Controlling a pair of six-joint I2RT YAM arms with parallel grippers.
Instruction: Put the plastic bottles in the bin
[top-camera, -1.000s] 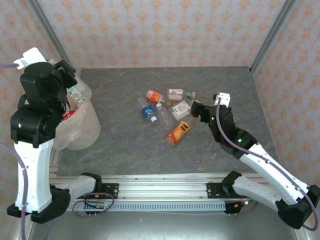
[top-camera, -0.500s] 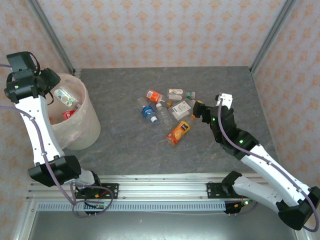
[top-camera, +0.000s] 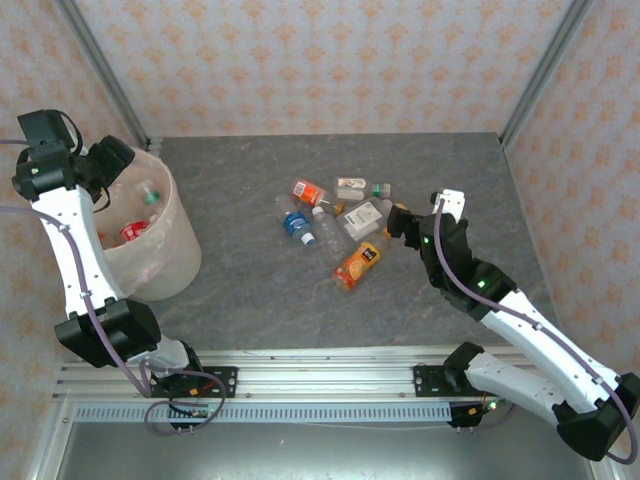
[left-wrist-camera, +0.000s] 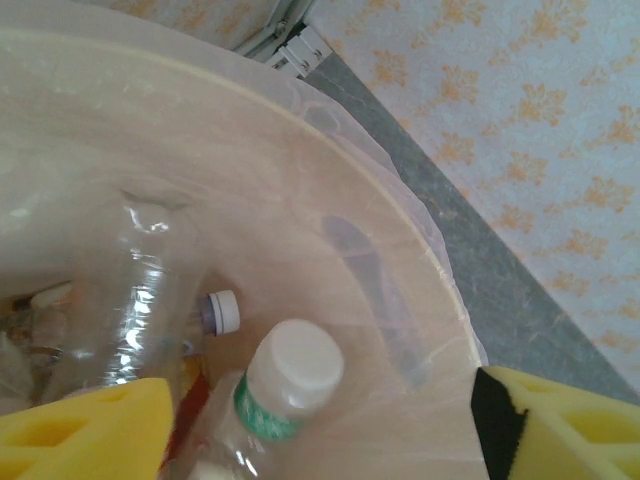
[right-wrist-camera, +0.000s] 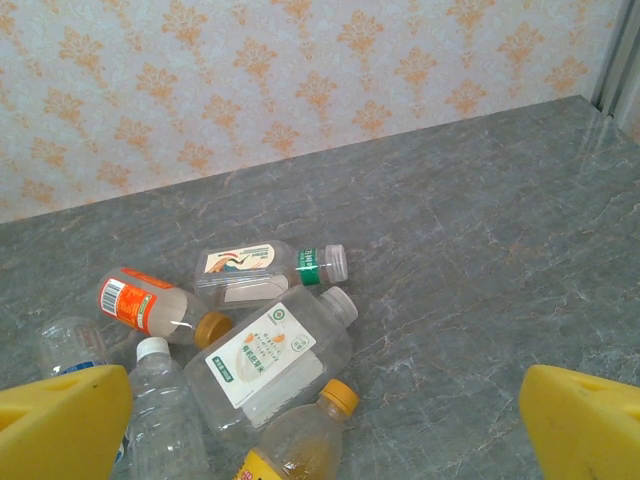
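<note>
Grey marbled surface (top-camera: 250, 290) carries the plastic bottles (top-camera: 340, 225), which we see lying in a loose heap near its middle, an orange-labelled bottle (top-camera: 357, 264) at the heap's near side. More lie inside the bin (top-camera: 175, 265) at the left, among them a white-capped bottle (left-wrist-camera: 290, 375). Over the bin's mouth we find the left tool (left-wrist-camera: 322, 410) spread wide, grasping nothing. Just right of the heap hangs the right tool (right-wrist-camera: 325, 400), likewise spread wide and empty.
</note>
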